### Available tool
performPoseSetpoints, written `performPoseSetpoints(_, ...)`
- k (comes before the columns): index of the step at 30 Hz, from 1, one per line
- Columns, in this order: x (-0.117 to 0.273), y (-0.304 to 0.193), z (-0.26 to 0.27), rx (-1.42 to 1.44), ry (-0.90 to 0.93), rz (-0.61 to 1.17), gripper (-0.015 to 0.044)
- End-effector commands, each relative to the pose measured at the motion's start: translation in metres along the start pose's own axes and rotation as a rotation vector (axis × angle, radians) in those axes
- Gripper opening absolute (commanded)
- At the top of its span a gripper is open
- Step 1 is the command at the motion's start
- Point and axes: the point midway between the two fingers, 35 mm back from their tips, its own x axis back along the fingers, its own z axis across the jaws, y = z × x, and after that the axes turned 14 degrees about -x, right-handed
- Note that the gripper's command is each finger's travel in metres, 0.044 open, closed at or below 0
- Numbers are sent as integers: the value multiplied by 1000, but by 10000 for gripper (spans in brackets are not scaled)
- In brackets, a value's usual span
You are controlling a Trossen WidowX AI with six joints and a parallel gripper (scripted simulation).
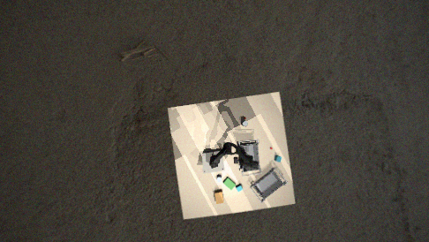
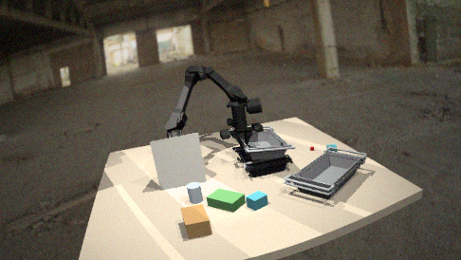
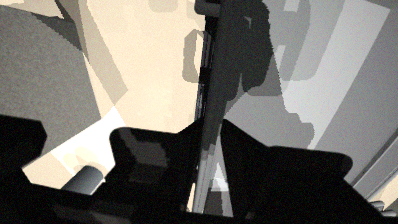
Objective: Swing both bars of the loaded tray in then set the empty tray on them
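My gripper (image 2: 247,143) (image 3: 213,122) is shut on the long side wall of the empty grey tray (image 2: 268,154) (image 3: 357,65). The held tray is upright and looks about level, directly above a dark, shaded tray (image 2: 267,166) on the table. In the wrist view the held wall runs between the fingers, with the tray's inside to the right. The lower tray's load is hidden by the held tray. How its bars lie, and whether the held tray touches them, I cannot tell.
Another grey tray (image 1: 269,183) (image 2: 332,174) stands to the right, with wire bars at its ends. An upright pale panel (image 2: 177,161) stands left of the trays. In front are a grey cylinder (image 2: 194,193), a green block (image 2: 226,199), a blue block (image 2: 256,201) and an orange block (image 2: 195,221).
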Motion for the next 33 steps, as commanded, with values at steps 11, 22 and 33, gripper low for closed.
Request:
performPoseSetpoints(11, -6, 0, 6, -5, 28, 7, 0)
performPoseSetpoints(22, -1, 0, 0, 0, 1, 0, 0)
performPoseSetpoints(33, -16, -1, 8, -5, 28, 6, 0)
